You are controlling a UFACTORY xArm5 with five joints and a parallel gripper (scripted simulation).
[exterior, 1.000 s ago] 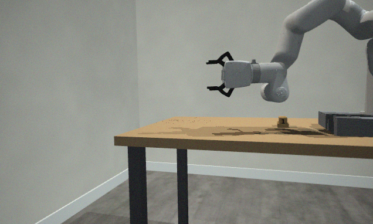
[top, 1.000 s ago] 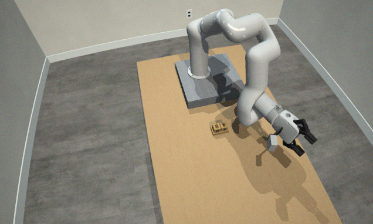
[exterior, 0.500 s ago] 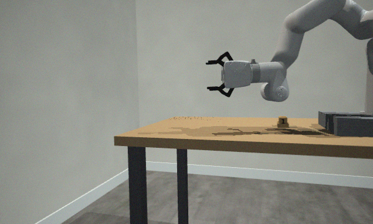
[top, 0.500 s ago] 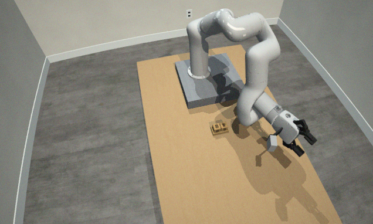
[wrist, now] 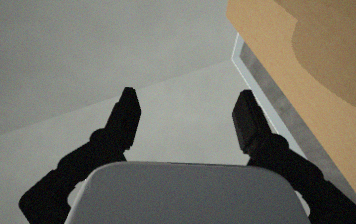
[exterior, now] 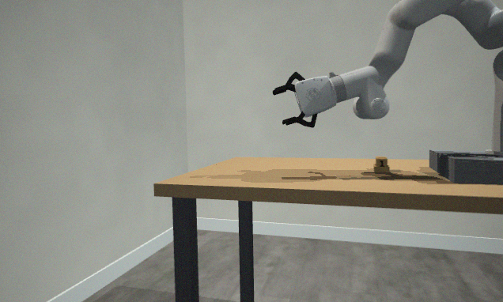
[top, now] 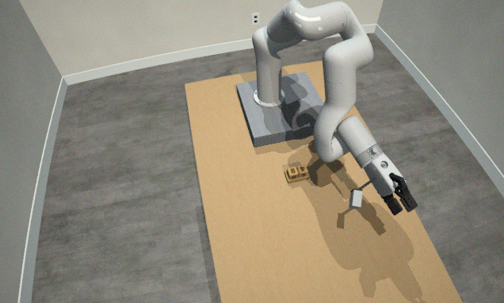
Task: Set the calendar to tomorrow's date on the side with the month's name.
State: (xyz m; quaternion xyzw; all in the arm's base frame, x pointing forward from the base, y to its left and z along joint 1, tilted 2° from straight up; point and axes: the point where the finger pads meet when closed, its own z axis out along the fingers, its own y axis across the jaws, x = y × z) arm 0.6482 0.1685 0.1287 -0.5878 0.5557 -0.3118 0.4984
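Note:
The small wooden calendar tray [top: 298, 181] [exterior: 382, 170] lies flat on the table. Two wooden cubes stand side by side in it. The left cube [top: 292, 172] shows a dark 8 on top; the top digit of the right cube [top: 303, 171] looks like a 4. Their front digits are too small to read surely. In the exterior view one cube [exterior: 381, 163] shows a 1 on its end face and hides the other. The month's name cannot be read. My gripper [top: 404, 210] [exterior: 279, 107] [wrist: 186, 100] is open and empty, high above the table and well away from the tray, pointing roughly sideways.
The grey base block [top: 261, 126] [exterior: 474, 169] of the arm stands behind the tray. The gripper is near the long right edge of the table [top: 246, 225] [exterior: 221, 173] in the top view. The arm's shadow falls across the table beside the tray. The wrist view shows mostly wall.

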